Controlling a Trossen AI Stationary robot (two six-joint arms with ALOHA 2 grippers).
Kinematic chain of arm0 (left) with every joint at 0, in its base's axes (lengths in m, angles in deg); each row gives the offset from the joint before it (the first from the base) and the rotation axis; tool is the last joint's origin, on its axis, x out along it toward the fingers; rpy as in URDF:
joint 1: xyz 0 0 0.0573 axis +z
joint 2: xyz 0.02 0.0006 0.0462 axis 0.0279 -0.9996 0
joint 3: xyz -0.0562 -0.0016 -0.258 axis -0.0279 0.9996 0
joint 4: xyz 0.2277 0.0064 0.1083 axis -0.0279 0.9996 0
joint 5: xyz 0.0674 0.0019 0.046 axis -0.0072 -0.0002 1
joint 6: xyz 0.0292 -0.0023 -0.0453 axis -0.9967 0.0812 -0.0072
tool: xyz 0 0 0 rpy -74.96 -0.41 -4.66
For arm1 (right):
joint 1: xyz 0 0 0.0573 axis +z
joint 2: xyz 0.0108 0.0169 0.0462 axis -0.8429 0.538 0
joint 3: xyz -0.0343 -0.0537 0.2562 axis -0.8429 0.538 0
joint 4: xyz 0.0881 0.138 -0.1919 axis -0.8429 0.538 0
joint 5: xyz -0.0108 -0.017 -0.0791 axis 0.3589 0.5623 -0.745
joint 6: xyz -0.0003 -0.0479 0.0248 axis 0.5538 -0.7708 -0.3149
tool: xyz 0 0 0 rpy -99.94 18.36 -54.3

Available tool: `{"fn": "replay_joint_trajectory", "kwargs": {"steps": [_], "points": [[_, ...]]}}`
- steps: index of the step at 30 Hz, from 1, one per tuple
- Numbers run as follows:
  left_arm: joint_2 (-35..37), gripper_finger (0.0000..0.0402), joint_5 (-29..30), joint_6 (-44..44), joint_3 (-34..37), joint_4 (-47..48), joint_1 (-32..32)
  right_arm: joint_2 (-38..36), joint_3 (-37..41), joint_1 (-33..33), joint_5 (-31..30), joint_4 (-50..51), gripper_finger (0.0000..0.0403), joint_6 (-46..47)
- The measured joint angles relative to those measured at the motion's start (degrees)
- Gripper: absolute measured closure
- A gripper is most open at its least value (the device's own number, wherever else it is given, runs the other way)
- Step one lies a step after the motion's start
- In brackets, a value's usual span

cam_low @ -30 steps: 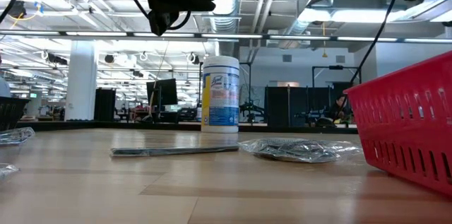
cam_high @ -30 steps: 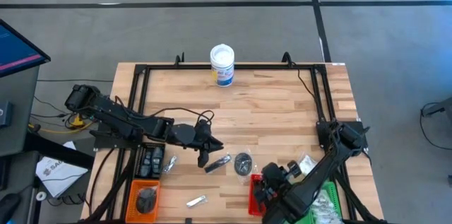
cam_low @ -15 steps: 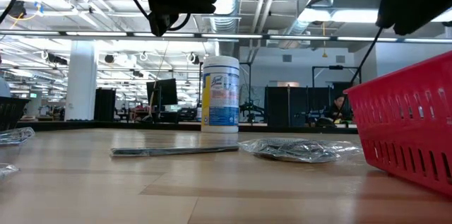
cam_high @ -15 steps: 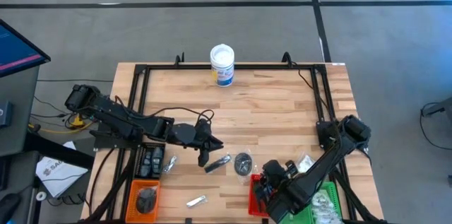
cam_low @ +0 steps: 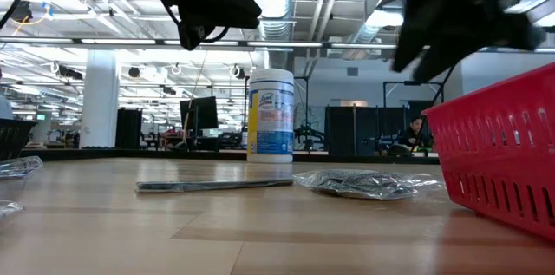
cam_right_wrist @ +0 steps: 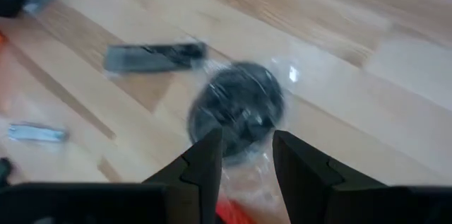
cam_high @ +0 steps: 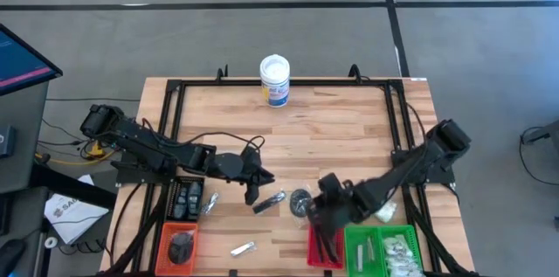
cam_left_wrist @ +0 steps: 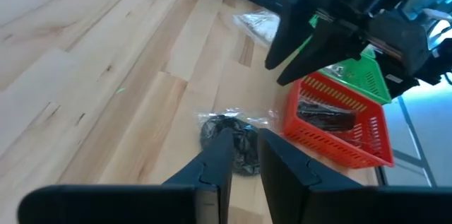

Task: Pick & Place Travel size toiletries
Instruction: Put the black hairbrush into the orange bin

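Observation:
A dark round disc in a clear packet (cam_high: 300, 200) (cam_right_wrist: 236, 107) lies flat on the wooden table, with a slim black stick (cam_high: 266, 201) (cam_low: 212, 186) just left of it. A silvery sachet (cam_high: 243, 247) lies near the front edge. My right gripper (cam_high: 316, 210) (cam_right_wrist: 247, 155) hangs open just above and to the right of the disc packet, slanting down at it without touching. My left gripper (cam_high: 253, 191) (cam_left_wrist: 241, 155) hovers over the stick's left end, its fingers a narrow gap apart with nothing between them.
A red tray (cam_high: 316, 255) (cam_low: 503, 162) with dark sticks and a green tray (cam_high: 377, 230) with clear packets stand at the front right. An orange tray (cam_high: 166, 240) sits front left. The white tub (cam_high: 274, 80) stands at the far edge. A clear packet (cam_high: 384, 214) lies by the right arm.
My right gripper has swung from above the red tray toward the table's left and the disc packet, sinking and turning at the wrist. Its fingers stay open.

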Motion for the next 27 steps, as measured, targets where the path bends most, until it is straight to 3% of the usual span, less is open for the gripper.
{"fn": "replay_joint_trajectory", "kwargs": {"steps": [14,19,27], "points": [[0.0,0.0339,2.2,0.9,0.0,0.8,5.1,-13.7,23.6,-16.5,22.4,-28.6,0.0285,-16.0],[0.0,0.0339,2.2,2.2,0.0,0.8,8.4,-18.0,30.8,-22.4,30.1,-34.2,0.0285,-21.6],[0.0,0.0339,2.2,3.5,0.0,0.8,12.7,-18.1,39.3,-30.2,46.6,-47.7,0.0285,-31.0]]}}
